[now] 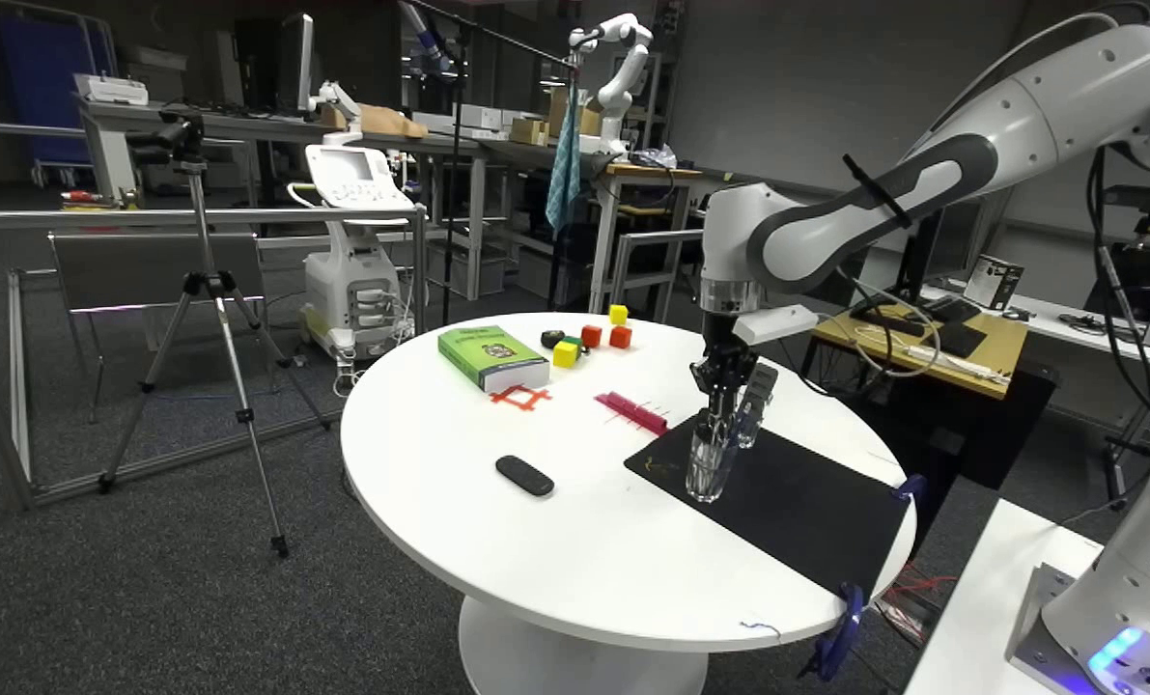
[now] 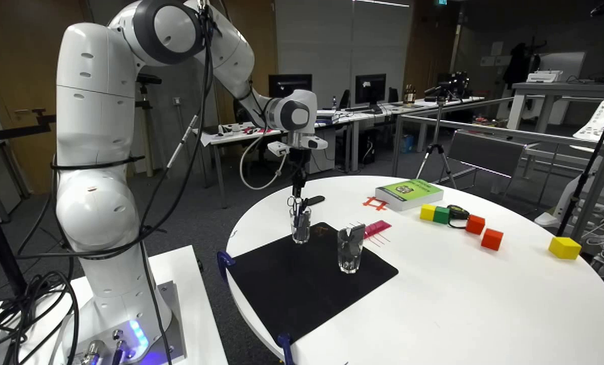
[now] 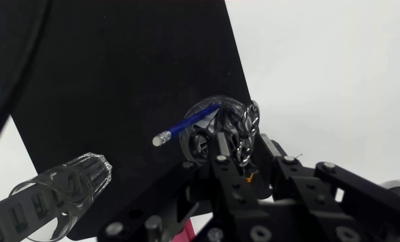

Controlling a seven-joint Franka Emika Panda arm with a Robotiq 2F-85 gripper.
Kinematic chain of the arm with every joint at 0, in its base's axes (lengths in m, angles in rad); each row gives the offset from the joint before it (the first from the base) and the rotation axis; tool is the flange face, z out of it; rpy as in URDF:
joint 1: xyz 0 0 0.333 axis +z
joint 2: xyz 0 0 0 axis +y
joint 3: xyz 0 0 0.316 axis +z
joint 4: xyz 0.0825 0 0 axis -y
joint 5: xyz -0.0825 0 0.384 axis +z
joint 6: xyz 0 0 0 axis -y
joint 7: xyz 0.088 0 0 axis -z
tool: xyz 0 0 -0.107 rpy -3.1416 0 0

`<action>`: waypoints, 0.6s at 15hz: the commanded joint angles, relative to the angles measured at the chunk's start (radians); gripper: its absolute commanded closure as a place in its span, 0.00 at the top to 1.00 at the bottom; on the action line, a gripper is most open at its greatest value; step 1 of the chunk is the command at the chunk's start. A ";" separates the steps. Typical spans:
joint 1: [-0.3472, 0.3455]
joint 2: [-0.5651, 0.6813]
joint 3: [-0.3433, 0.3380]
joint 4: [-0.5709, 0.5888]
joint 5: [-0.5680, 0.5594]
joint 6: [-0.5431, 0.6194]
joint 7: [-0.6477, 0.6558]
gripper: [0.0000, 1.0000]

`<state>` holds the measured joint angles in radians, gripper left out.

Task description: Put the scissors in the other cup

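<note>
A clear cup stands on the black mat, showing in both exterior views (image 1: 706, 473) (image 2: 300, 230). In the wrist view it holds a blue pencil (image 3: 195, 119), twisted metal loops and the scissors, whose dark handle loop (image 3: 193, 144) shows beside a finger. The blades are hidden in the cup. My gripper (image 3: 242, 139) points down at this cup's rim, also in both exterior views (image 1: 722, 396) (image 2: 297, 191). Its fingers are apart, with the twisted metal loops between them and a gap at one finger. Another clear cup (image 2: 349, 256) holds a flat grey lettered piece (image 3: 18, 215).
The black mat (image 2: 302, 289) is held to the white round table (image 1: 439, 454) by blue clamps (image 1: 837, 637). A flat black oval object (image 1: 524, 475), a pink strip (image 1: 632, 412), a green book (image 1: 493, 359), red strips (image 1: 520, 397) and coloured blocks (image 2: 475, 224) lie around.
</note>
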<state>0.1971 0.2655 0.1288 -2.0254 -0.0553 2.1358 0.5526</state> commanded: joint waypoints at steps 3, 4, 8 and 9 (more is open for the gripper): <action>0.009 -0.001 -0.015 0.028 0.001 -0.051 -0.018 0.75; 0.010 -0.004 -0.015 0.026 -0.001 -0.048 -0.017 0.84; 0.010 -0.024 -0.021 0.028 -0.014 -0.037 -0.009 1.00; 0.009 -0.028 -0.022 0.032 -0.016 -0.036 -0.009 1.00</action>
<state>0.1971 0.2684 0.1242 -2.0036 -0.0608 2.1161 0.5526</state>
